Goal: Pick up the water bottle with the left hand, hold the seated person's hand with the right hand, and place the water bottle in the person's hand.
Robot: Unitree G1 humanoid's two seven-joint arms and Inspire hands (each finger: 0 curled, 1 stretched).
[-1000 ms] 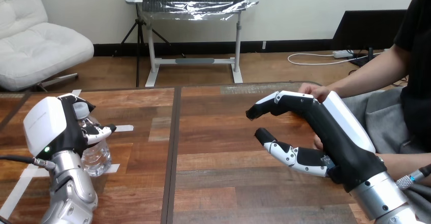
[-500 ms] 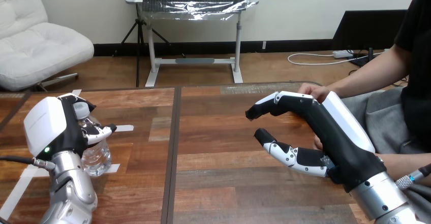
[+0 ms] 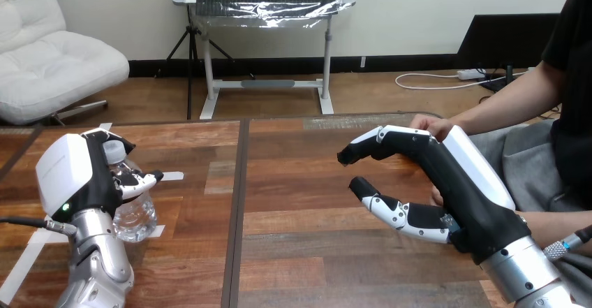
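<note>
A clear water bottle stands on the table at the left, partly hidden behind my left hand. That hand's fingers and thumb are curled round the bottle. My right hand hovers over the table at the right, open, its fingers stretched toward the left and its thumb below them, with nothing between. The person's hand rests at the table's right edge, just behind my right hand's back; whether they touch I cannot tell.
White tape marks lie on the wooden table around the bottle. A dark seam runs front to back between two table halves. The person's forearm reaches in from the upper right.
My left hand with the bottle has shifted slightly right. The right hand and the person's hand have not moved.
</note>
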